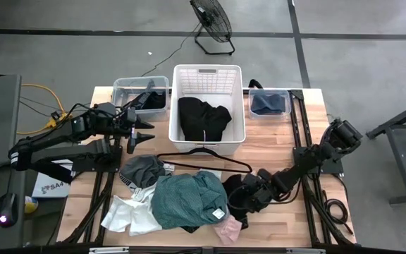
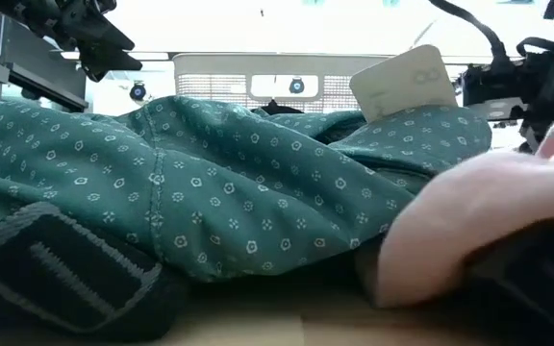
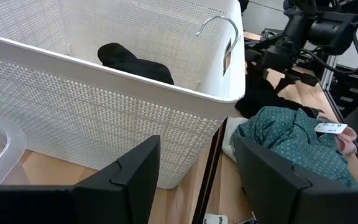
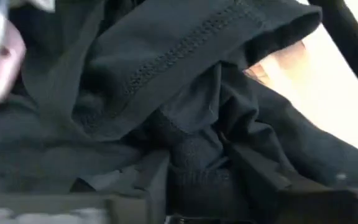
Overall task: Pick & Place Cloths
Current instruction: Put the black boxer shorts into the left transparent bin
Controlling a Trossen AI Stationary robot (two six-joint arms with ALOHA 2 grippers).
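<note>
Dark crumpled black garment (image 4: 185, 93) bunched between my right gripper (image 1: 242, 200) fingers, closing on it at table front. One black cloth (image 1: 201, 118) in white woven basket (image 1: 240, 106); teal dotted shirt (image 1: 187, 201) etc. remain. Left gripper (image 1: 141, 135) open, empty, beside the basket.

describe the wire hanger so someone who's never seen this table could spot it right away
Start at the white laundry basket at the table's back middle. Just in front of it, between the basket and the pile of cloths, lies the black wire hanger, its hook poking up over the basket's front wall. Unlike the soft garments around it, it is a bare outline.
</note>
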